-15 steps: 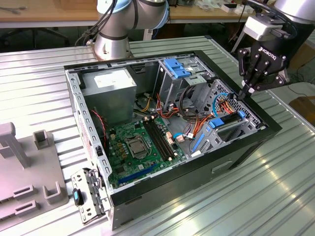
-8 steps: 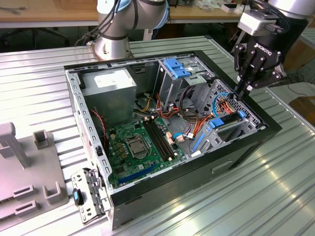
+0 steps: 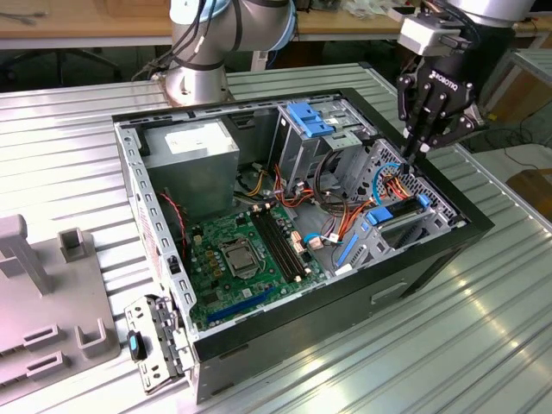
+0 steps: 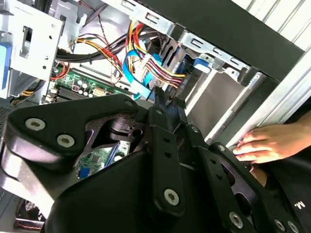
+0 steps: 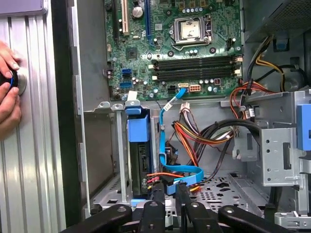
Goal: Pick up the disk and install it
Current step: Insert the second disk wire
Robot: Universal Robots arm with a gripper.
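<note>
Disk (image 5: 137,160) seated in bay, person's hand (image 4: 272,143) at case in second wrist view

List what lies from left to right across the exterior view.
Grey plastic stand → silver latch bracket with a blue tab → green motherboard → blue-framed grey disk standing in its bay, with the black gripper above it.

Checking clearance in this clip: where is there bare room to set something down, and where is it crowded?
Free: the ribbed metal table in front of the computer case, and the strip between the case and the grey fixture. Crowded: inside the case, where cables tangle beside the disk, under the hand.
</note>
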